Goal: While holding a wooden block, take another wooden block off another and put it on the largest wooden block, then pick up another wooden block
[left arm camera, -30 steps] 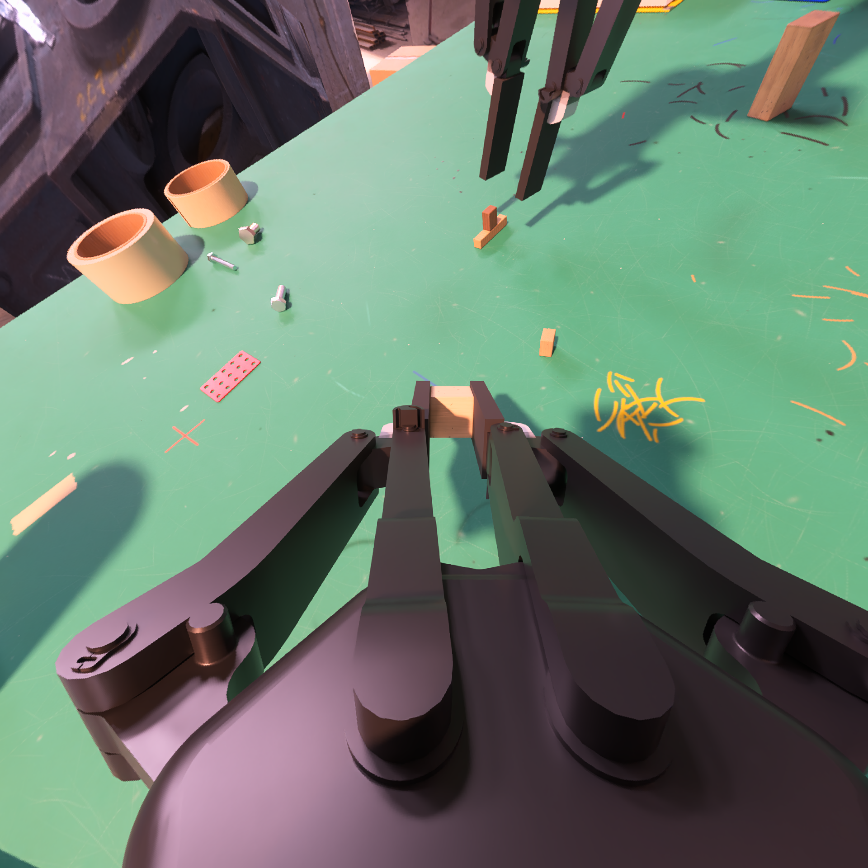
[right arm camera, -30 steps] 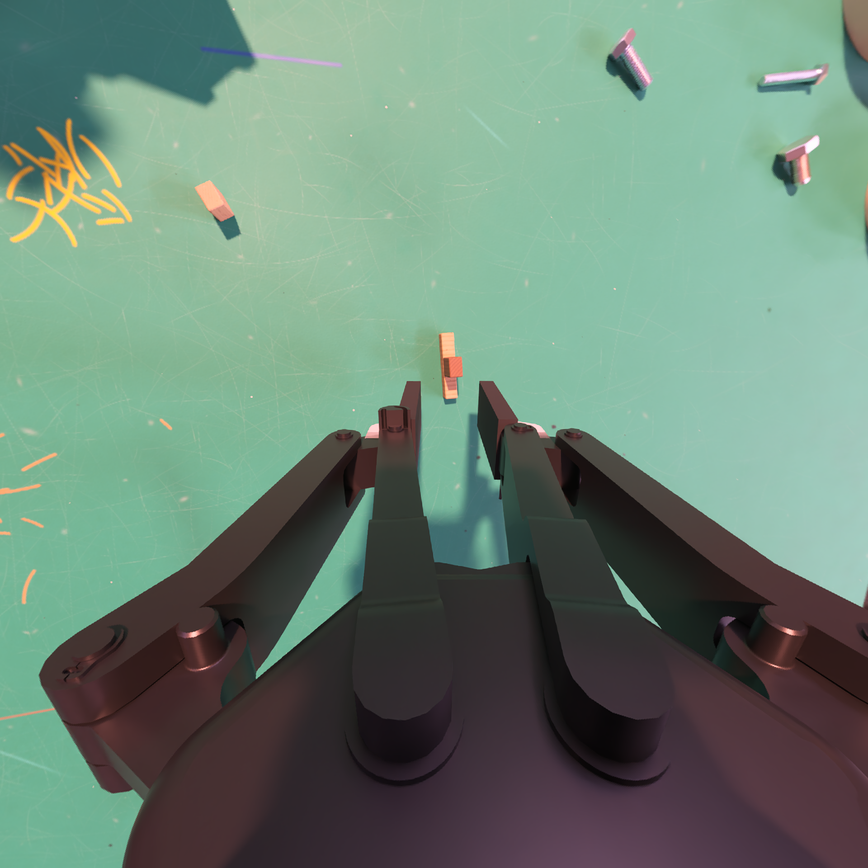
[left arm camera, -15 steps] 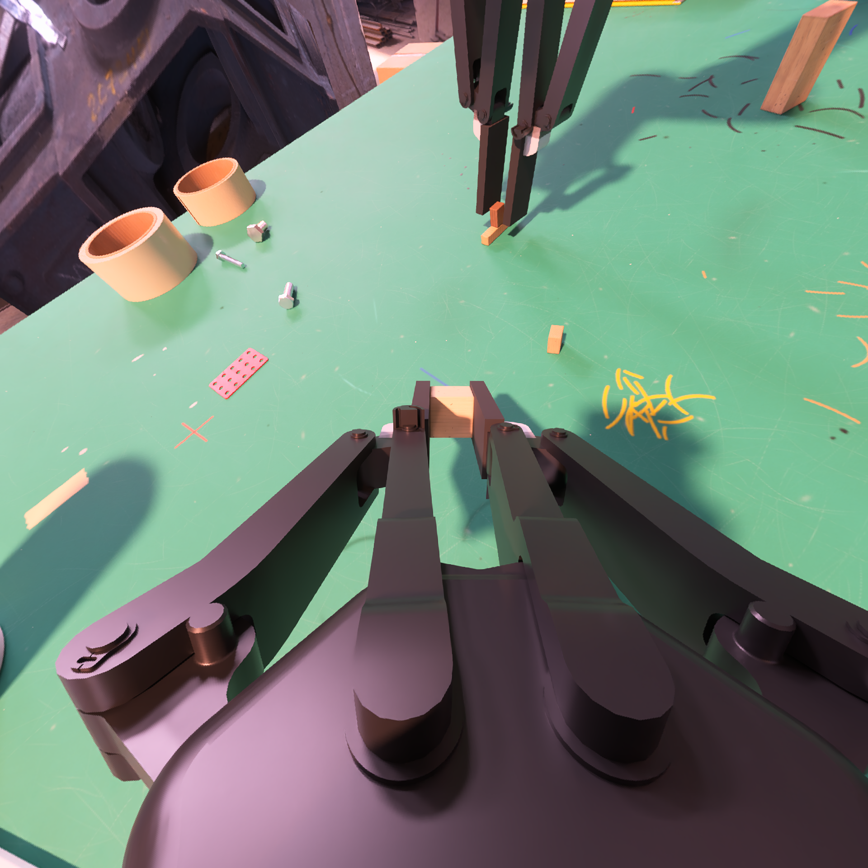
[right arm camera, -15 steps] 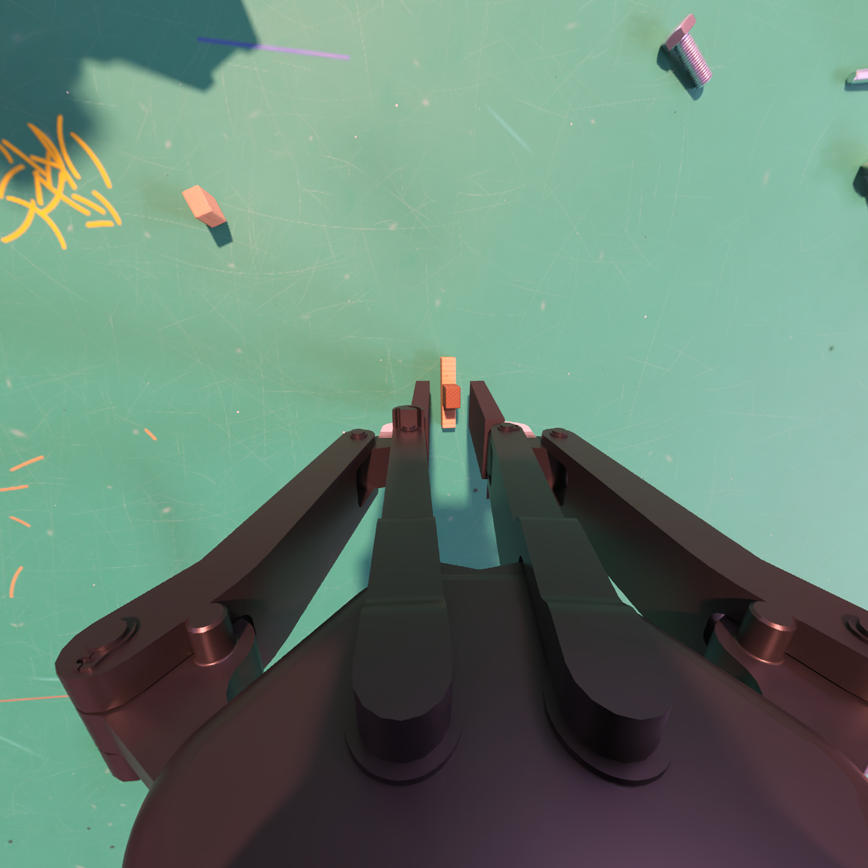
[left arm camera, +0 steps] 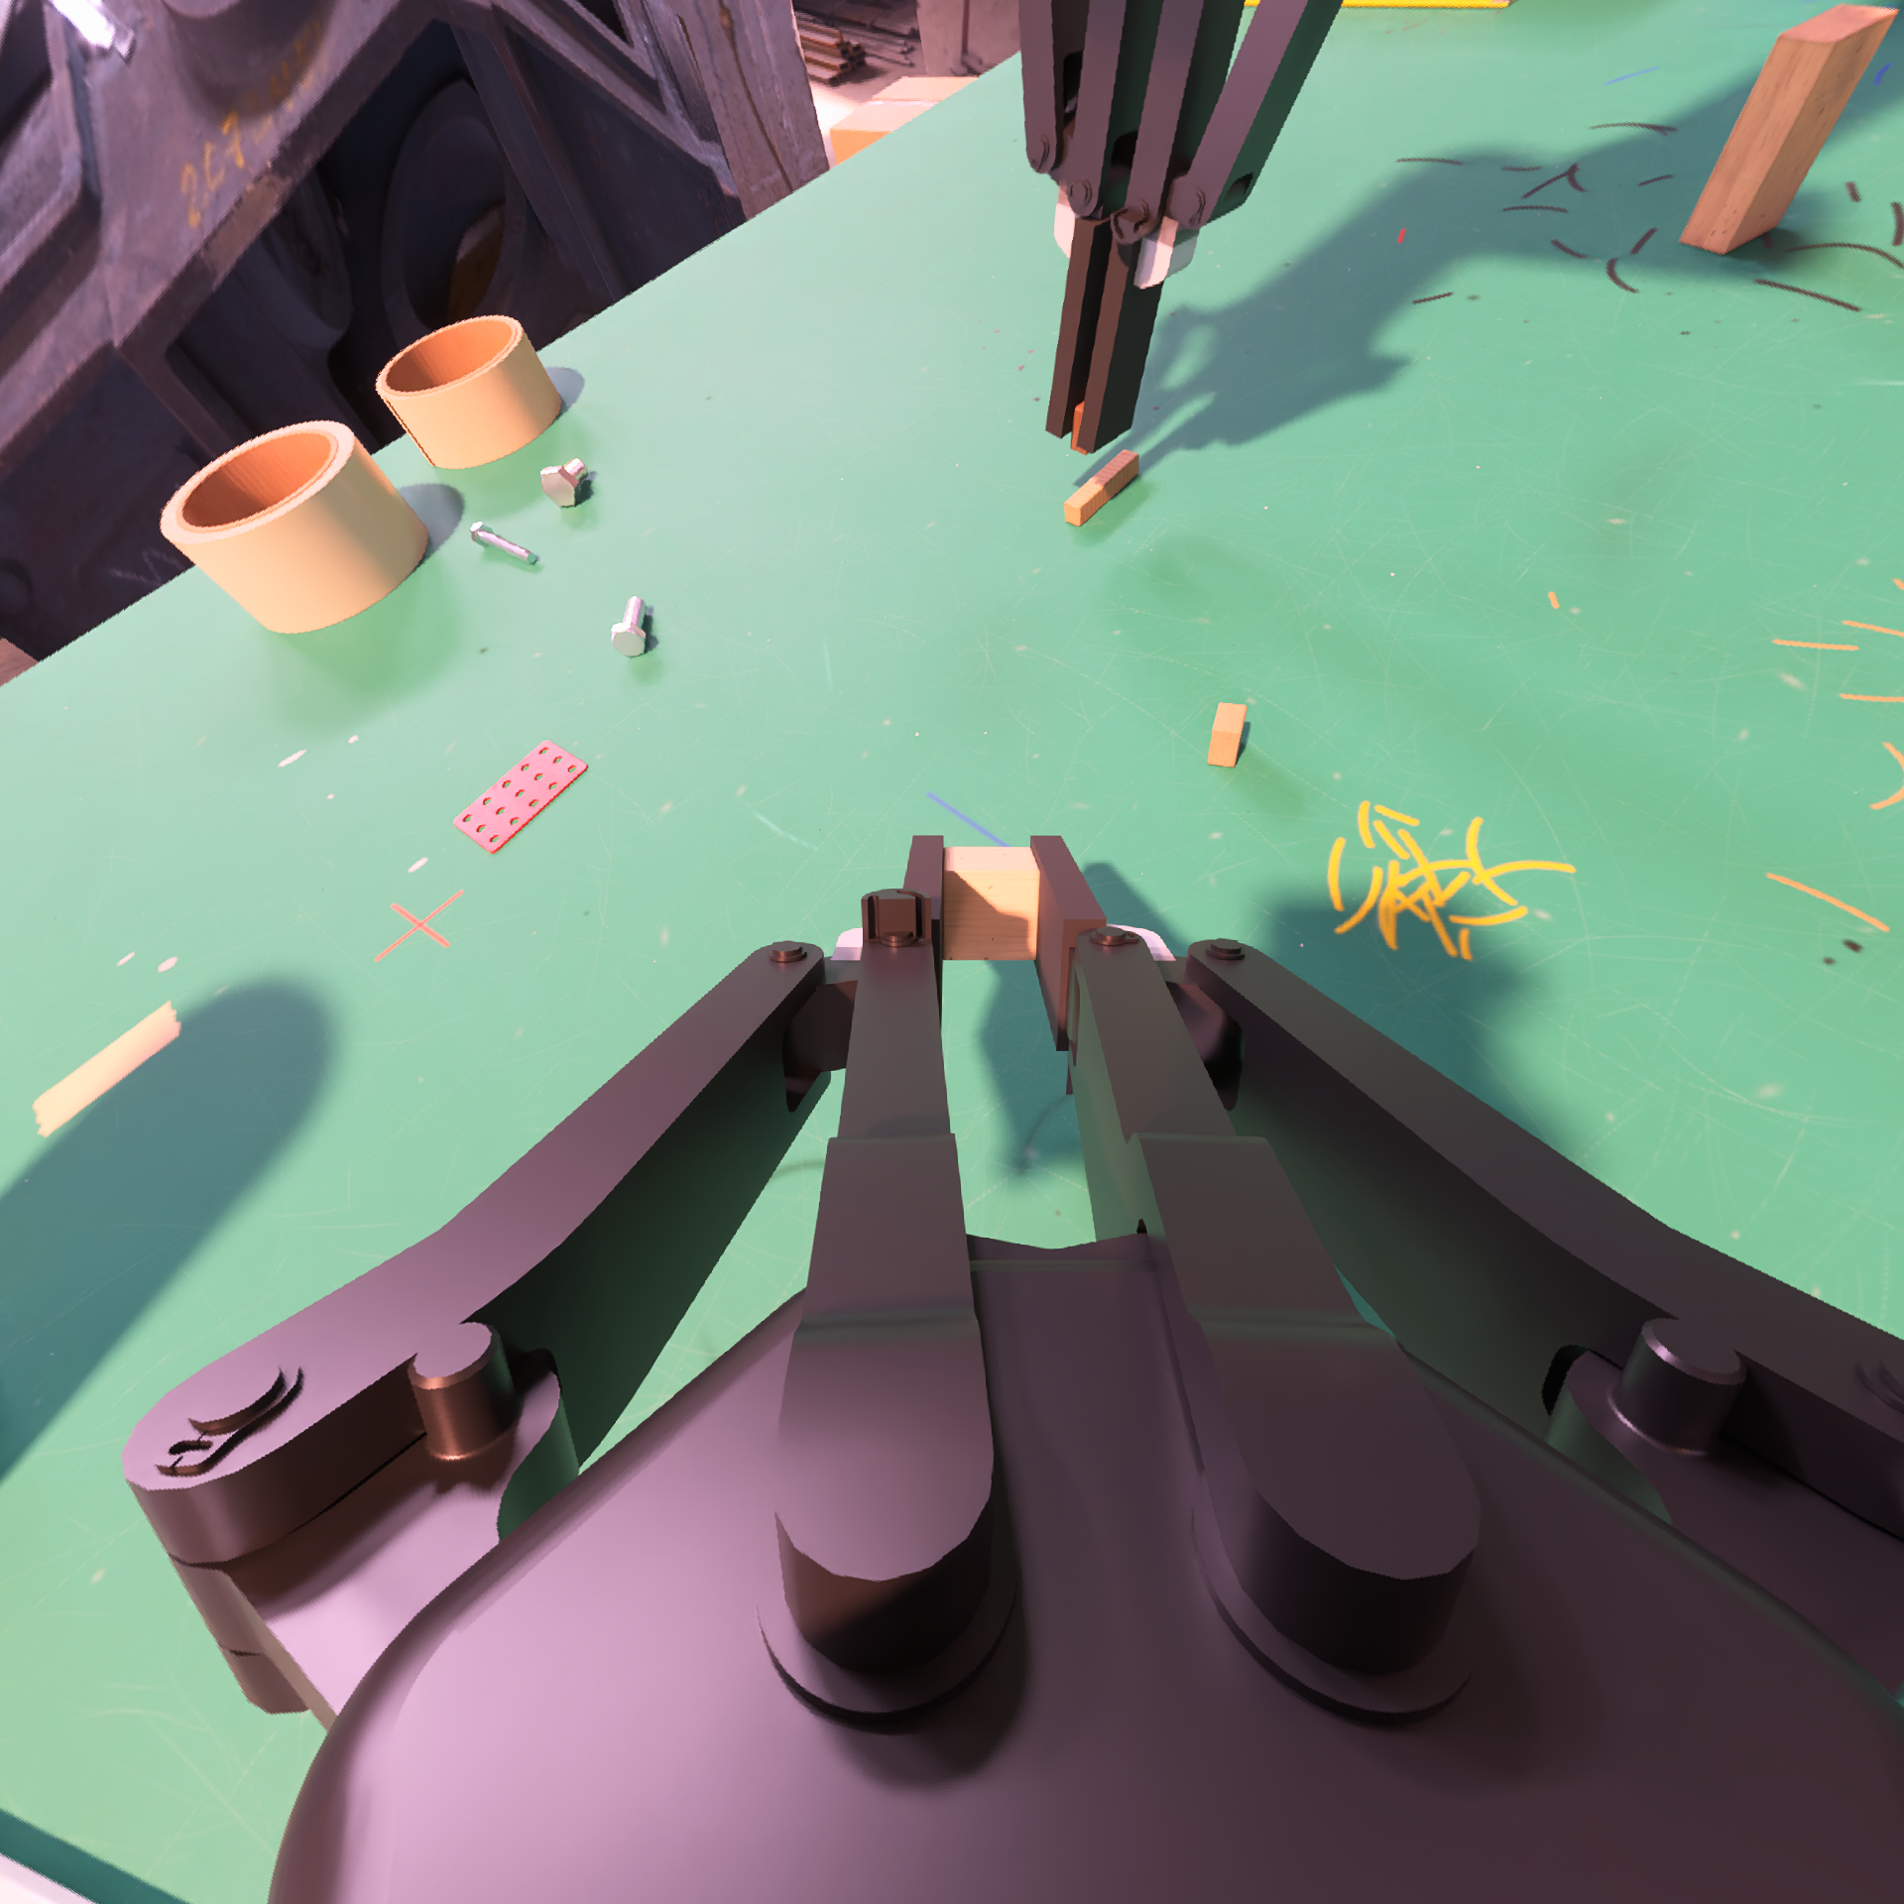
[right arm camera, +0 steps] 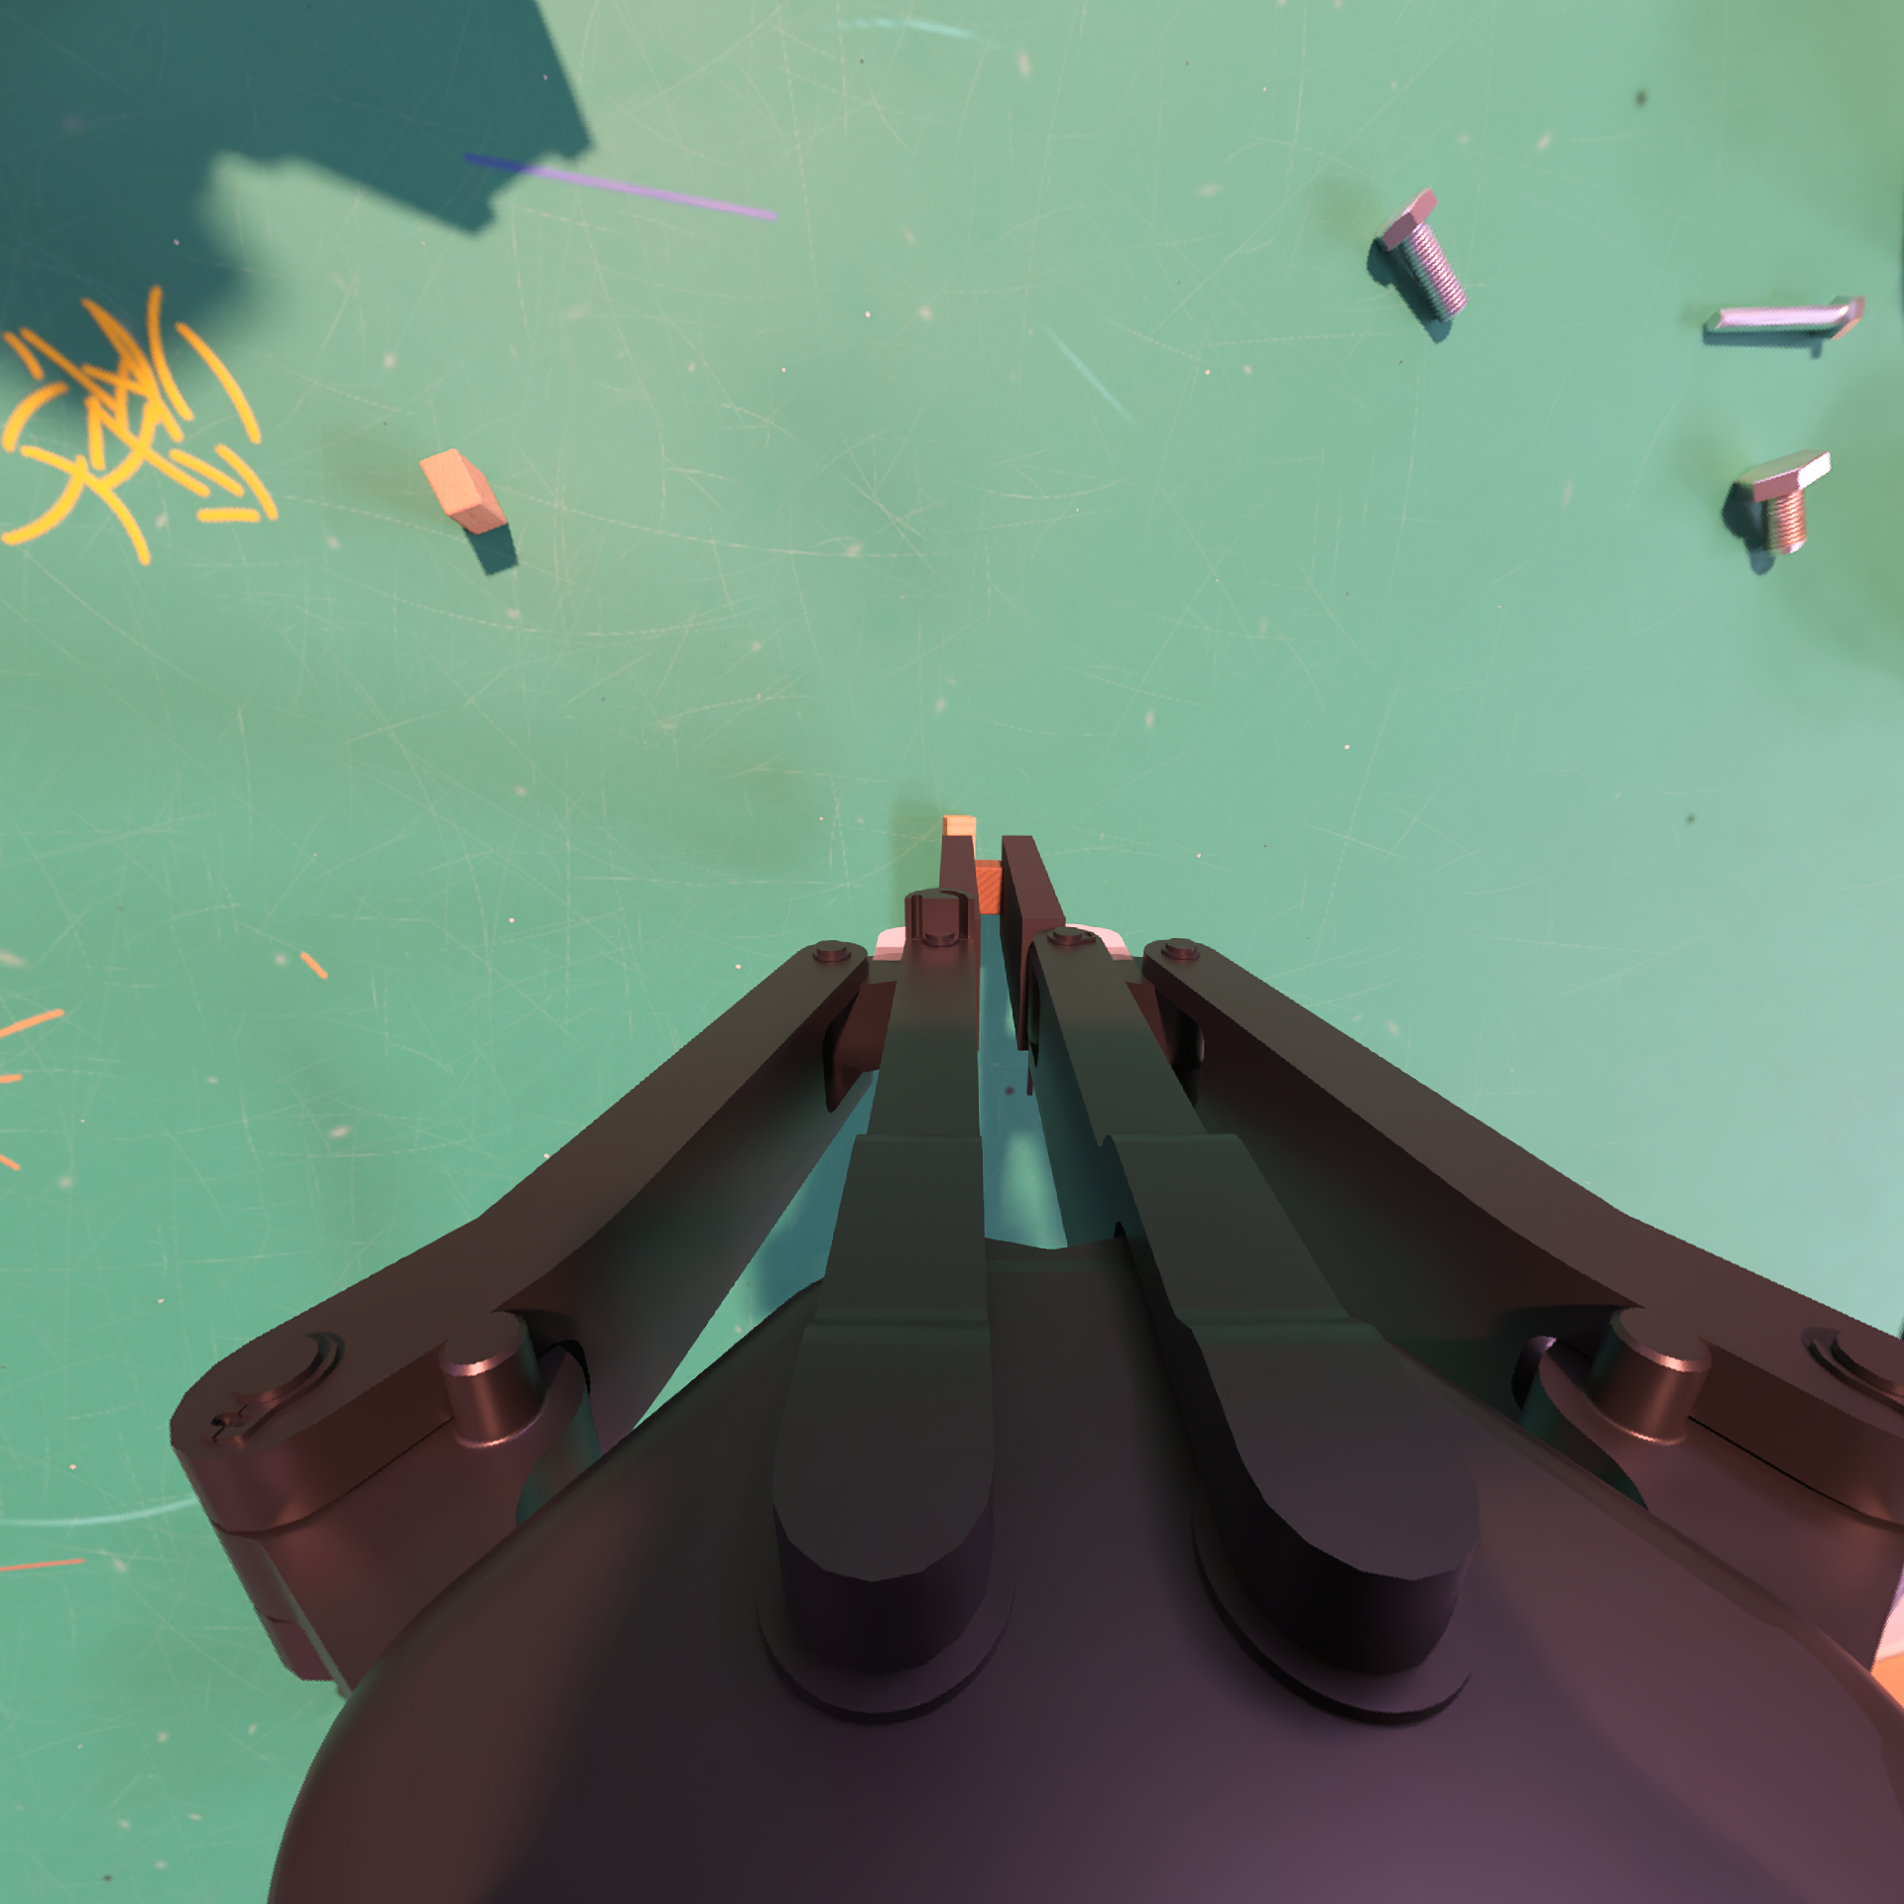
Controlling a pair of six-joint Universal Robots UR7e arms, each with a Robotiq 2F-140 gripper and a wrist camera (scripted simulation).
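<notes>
We find the left gripper (left arm camera: 987, 894) pinching a pale wooden cube (left arm camera: 987, 902) between its pads, clear of the green table (left arm camera: 927, 639); we judge it's parked there w/ its load so the right arm can work freely. The right gripper (right arm camera: 987, 876) is drawn nearly together on a small reddish block (right arm camera: 989, 888), seen from the left wrist view just above the long pale block (left arm camera: 1102, 487) it stood on. Whether red block and base touch, we can't tell. Base block lies flat on the table, so it made a stable seat; narrow grip suits so small a piece. The largest block (left arm camera: 1788, 129) stands tilted at the far right, well apart from the pick point. Another small block (left arm camera: 1226, 734) lies between the arms, prob. the later pickup. Bolts (right arm camera: 1422, 266) and two tan cylinders (left arm camera: 299, 525) sit off to the side, not in the path.
</notes>
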